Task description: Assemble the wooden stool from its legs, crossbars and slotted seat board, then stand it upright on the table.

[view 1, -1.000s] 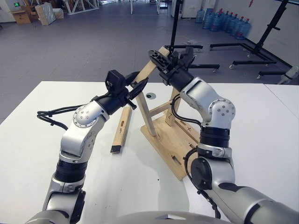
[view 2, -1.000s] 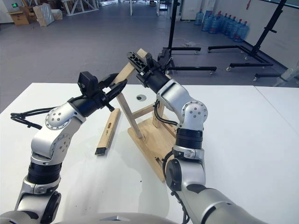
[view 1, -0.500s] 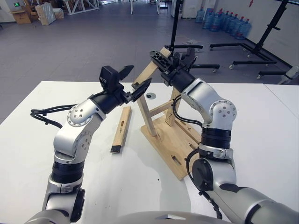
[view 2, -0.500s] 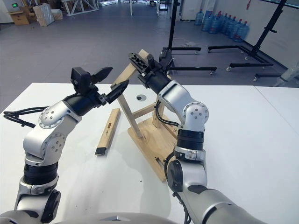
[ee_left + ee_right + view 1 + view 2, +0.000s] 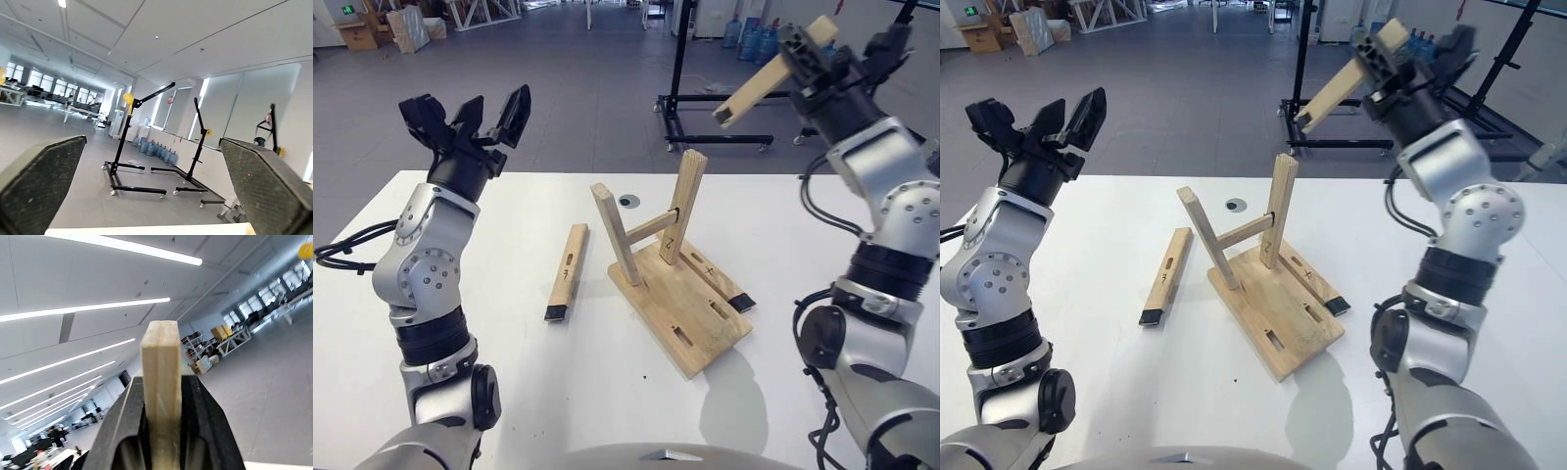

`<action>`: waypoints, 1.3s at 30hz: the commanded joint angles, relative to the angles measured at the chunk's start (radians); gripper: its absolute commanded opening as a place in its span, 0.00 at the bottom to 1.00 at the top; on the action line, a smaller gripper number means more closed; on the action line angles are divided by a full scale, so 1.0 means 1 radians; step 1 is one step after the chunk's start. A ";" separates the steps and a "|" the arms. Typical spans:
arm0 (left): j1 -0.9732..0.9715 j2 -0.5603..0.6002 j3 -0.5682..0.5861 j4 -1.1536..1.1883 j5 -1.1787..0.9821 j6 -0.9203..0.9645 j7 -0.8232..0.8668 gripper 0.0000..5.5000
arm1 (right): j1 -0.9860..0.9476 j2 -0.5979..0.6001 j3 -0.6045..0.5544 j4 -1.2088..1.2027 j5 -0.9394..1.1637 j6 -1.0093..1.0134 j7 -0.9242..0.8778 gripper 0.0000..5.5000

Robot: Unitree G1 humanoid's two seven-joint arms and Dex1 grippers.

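Observation:
The slotted seat board [image 5: 697, 323] lies flat on the white table [image 5: 538, 392]. Two legs [image 5: 615, 235] [image 5: 681, 204] stand upright in it, joined by a crossbar [image 5: 650, 228]. Another leg with a black foot [image 5: 717, 282] lies along the board's right edge. A loose leg [image 5: 566, 270] lies on the table to the left of the board. My right gripper [image 5: 806, 61] is raised high at the right, shut on a wooden crossbar [image 5: 756, 91] [image 5: 161, 382]. High at the left, my left gripper [image 5: 468, 110] is open and holds nothing, its pads [image 5: 39, 181] wide apart.
A small round grommet [image 5: 626, 201] sits in the table behind the board. Beyond the table's far edge are black wheeled stands [image 5: 705, 98] and water bottles on the hall floor. Table surface spreads bare to the right and front of the board.
My right gripper has taken its wooden crossbar from my left gripper and carried it up and to the right. My left gripper has opened wide and swung up to the left, away from the stool.

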 commanded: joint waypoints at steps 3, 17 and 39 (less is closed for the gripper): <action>0.054 0.010 -0.026 0.015 0.042 -0.016 0.002 0.90 | 0.138 -0.028 0.031 0.011 -0.076 0.011 0.099 0.07; 0.167 -0.012 -0.066 0.054 0.092 -0.073 -0.029 0.90 | 0.391 0.065 0.254 0.198 -0.495 -0.255 0.390 0.07; 0.160 -0.015 -0.085 0.068 0.099 -0.085 -0.042 0.90 | 0.329 0.167 0.267 0.490 -0.692 -0.535 0.538 0.07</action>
